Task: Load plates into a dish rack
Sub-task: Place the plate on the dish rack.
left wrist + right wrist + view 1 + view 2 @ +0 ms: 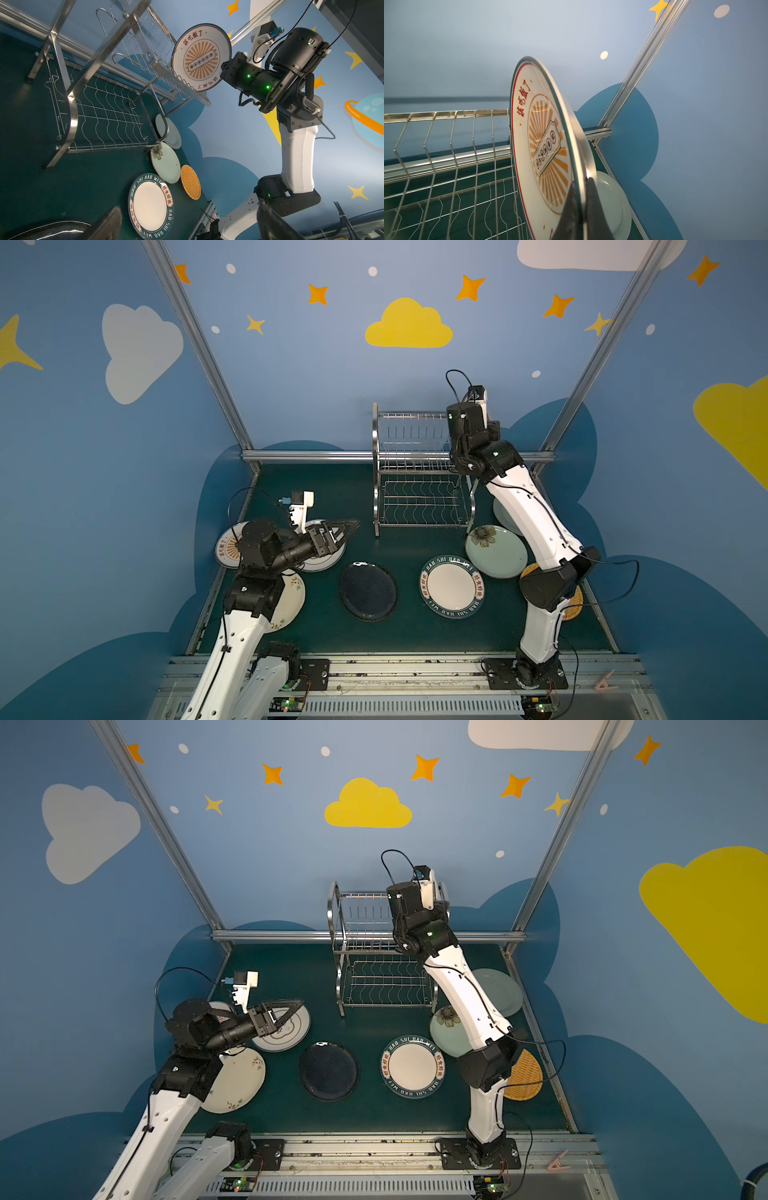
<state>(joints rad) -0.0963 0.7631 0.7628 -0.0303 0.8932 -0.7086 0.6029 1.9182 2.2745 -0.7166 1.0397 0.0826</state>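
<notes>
Right claw (584,181) pinching upright sunburst plate (546,145), at top tier of dish rack (446,128)

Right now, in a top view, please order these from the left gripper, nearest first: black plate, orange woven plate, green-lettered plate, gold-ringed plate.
1. gold-ringed plate, directly under the left gripper.
2. black plate, in the middle.
3. green-lettered plate, right of the black one.
4. orange woven plate, far right.

Robot-lab test booth: blue wall panels (311,377) (yellow clouds, orange stars), silver aluminium-profile frame posts (201,348) beyond left gripper (356,526) fingertips, white-and-black arms (536,514) mounted on metal base rail (415,668).
</notes>
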